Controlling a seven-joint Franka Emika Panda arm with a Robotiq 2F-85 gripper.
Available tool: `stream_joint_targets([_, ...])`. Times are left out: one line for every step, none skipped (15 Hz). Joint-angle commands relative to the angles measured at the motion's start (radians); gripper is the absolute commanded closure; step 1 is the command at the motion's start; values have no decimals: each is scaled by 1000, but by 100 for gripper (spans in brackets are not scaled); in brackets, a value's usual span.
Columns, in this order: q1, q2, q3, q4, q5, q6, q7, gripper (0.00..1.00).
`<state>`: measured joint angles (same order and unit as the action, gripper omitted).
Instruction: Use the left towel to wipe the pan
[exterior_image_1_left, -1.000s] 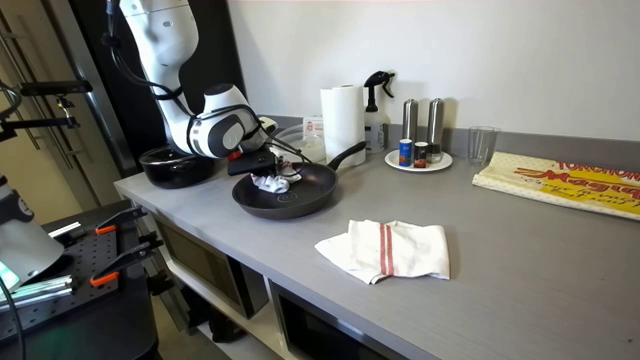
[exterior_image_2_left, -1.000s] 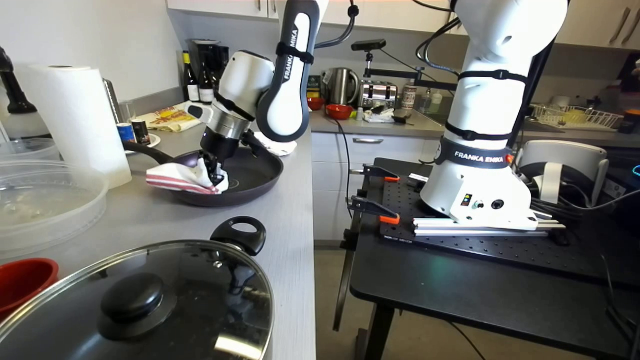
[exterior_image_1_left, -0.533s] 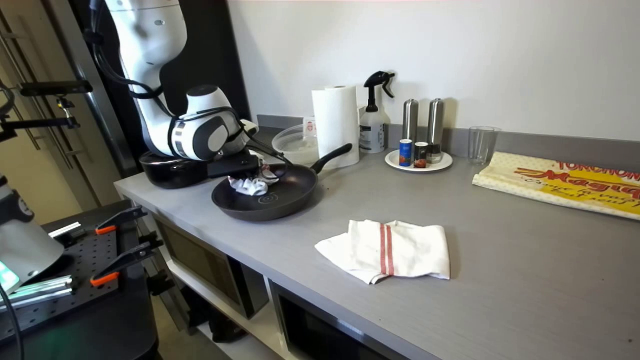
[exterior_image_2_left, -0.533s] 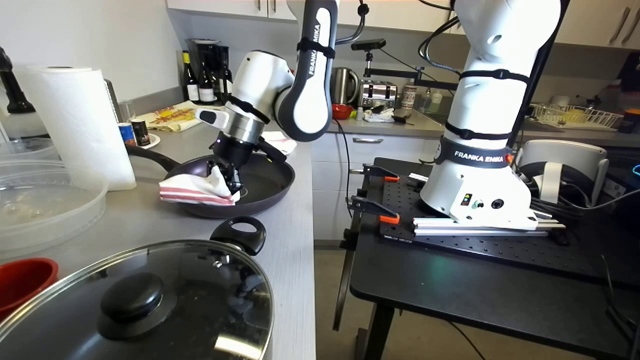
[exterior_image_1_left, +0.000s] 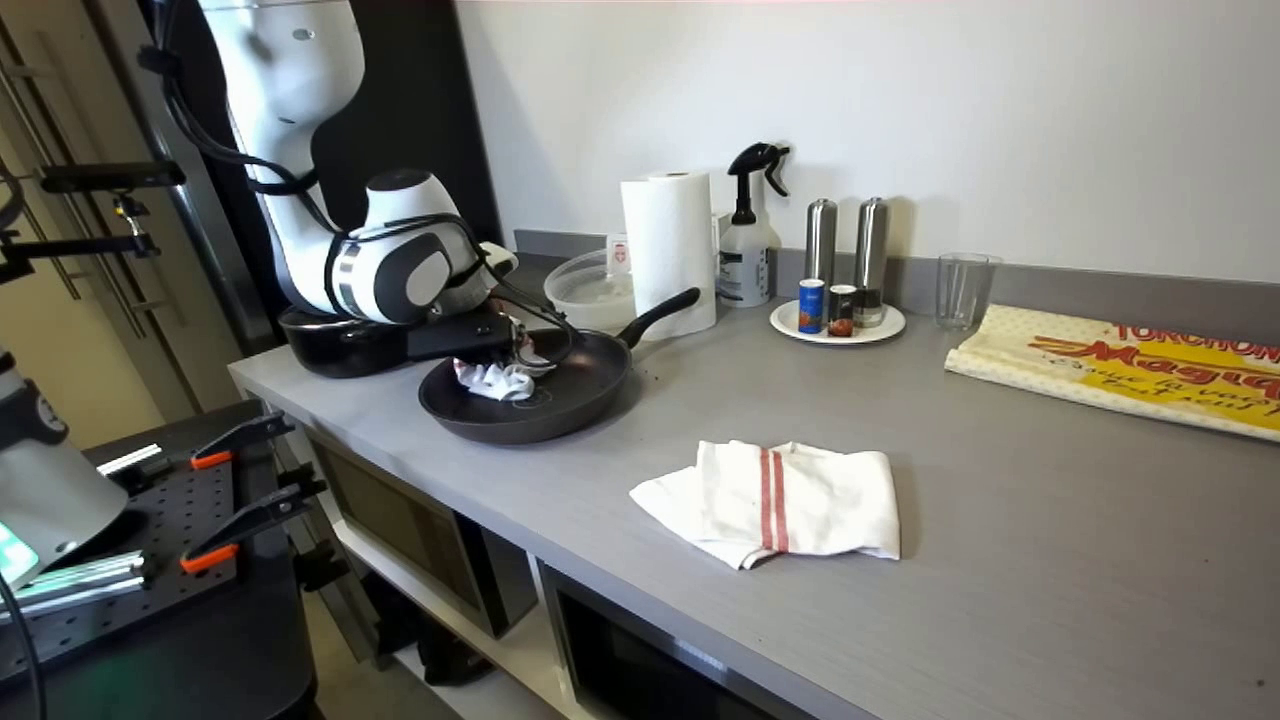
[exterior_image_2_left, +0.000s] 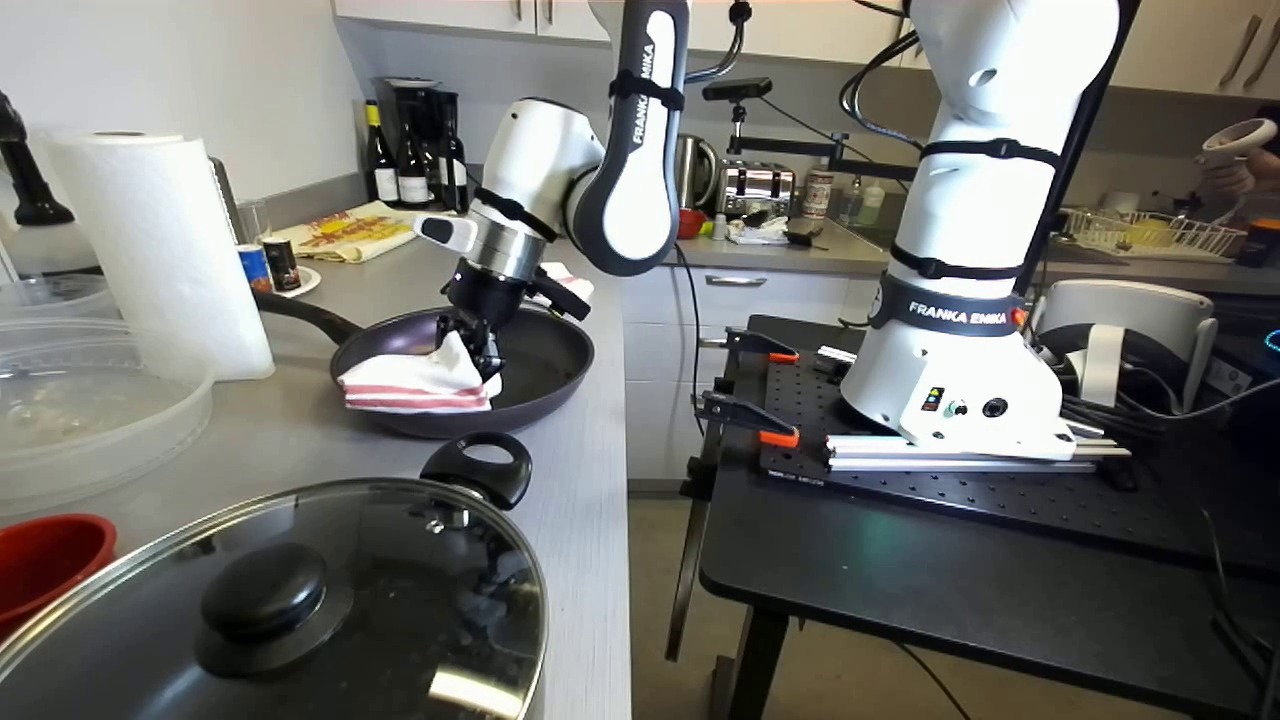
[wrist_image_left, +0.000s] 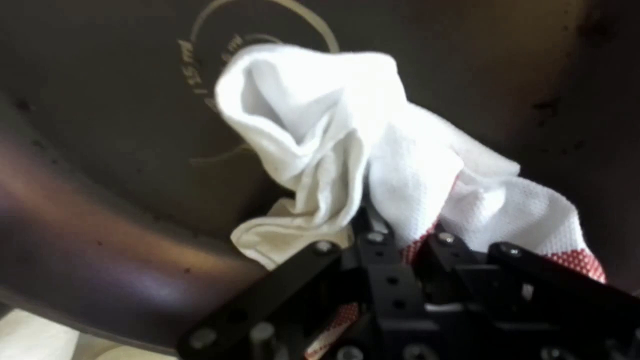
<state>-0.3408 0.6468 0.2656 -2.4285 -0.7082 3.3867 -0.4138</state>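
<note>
Both exterior views overlook the counter (exterior_image_1_left: 1010, 520) from different sides, sharing the pan (exterior_image_1_left: 585, 385), into which the wrist view looks from up close

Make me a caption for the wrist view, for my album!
Robot hand grips a crumpled white-and-red towel, with a dark, specked pan beneath.

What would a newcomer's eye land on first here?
Likely the hand, which grips a red-striped white towel over the dark pan. Next comes the big glass lid, looming lower left in an exterior view. The red-lettered yellow cloth follows, at the right edge of an exterior view.
</note>
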Motion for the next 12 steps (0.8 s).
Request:
stream_joint_targets([-6, -5, -71, 24, 49, -37, 31, 97])
stream_joint_targets([1, -8, -96, 35, 69, -40, 46, 97])
stream_joint_targets([14, -6, -125, 51, 91, -43, 62, 97])
stream_joint_targets([17, -2, -143, 64, 117, -49, 68, 97])
stream_joint_targets([32, -6, -170, 72, 148, -52, 75, 97])
stream_joint_targets([45, -7, -191, 80, 181, -55, 79, 97])
stream_joint_targets([64, -9, -221, 85, 217, -52, 81, 97])
stream_joint_targets([94, -14, -256, 85, 256, -44, 85, 97])
stream_joint_targets([116, -17, -280, 83, 283, -37, 85, 97])
stream_joint_targets([146, -15, -307, 82, 306, -31, 83, 97])
stream_joint_targets([182, -16, -334, 80, 329, -30, 83, 97])
stream_joint_targets([208, -11, -348, 81, 341, -33, 78, 97])
